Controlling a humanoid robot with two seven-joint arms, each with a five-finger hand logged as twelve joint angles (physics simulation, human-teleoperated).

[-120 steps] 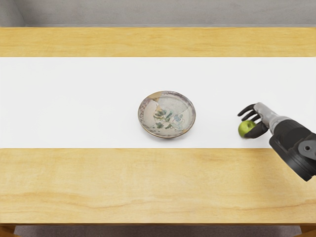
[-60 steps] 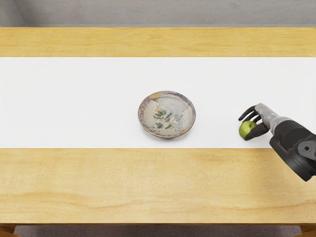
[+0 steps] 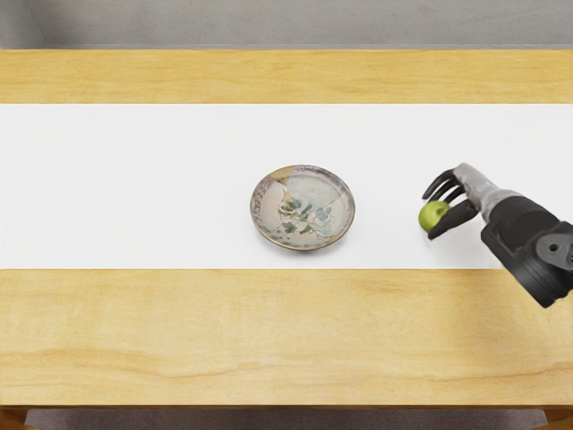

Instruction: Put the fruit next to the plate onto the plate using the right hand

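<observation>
A small green fruit (image 3: 432, 215) is held in my right hand (image 3: 445, 206), whose dark fingers (image 3: 440, 186) curl over its top while the thumb presses from below. The hand and fruit are to the right of the plate, over the white runner. The round plate (image 3: 303, 207), with a grey-brown rim and a leaf pattern, sits in the middle of the table with nothing on it. My right arm (image 3: 528, 246) enters from the right edge. No left arm shows.
A white runner (image 3: 134, 184) crosses the wooden table (image 3: 269, 331) from left to right, with the plate standing on it. Wood strips lie along the far and near sides.
My right hand has closed on the green fruit and shifted it left and slightly up toward the plate. The plate has not moved.
</observation>
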